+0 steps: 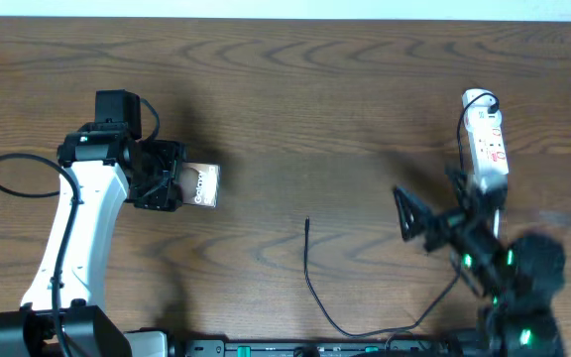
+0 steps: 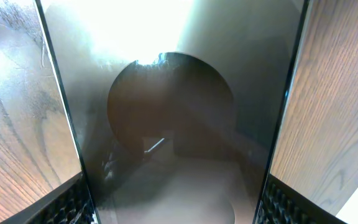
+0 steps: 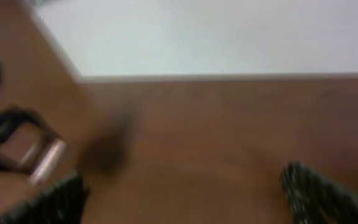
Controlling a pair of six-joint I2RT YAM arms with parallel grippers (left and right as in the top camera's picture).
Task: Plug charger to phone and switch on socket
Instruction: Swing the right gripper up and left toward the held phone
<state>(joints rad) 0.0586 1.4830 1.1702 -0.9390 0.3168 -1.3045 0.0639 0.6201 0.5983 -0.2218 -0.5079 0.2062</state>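
The phone [image 1: 202, 185], a glossy brownish slab with a white Galaxy label, lies left of centre, held by my left gripper [image 1: 159, 177], which is shut on its two long edges. In the left wrist view the phone's reflective face [image 2: 179, 112] fills the space between the fingers. The charger [image 1: 310, 283], a thin black cable, lies at centre front with its plug tip [image 1: 307, 223] pointing away, free on the table. The white socket [image 1: 488, 144] lies at the far right. My right gripper [image 1: 414, 220] is open and empty, just left of the socket's near end; its view is blurred.
A loose black arm cable [image 1: 18, 177] loops at the far left. The table's far edge [image 1: 285, 20] meets a white wall. The phone and left gripper [image 3: 23, 146] show blurred in the right wrist view.
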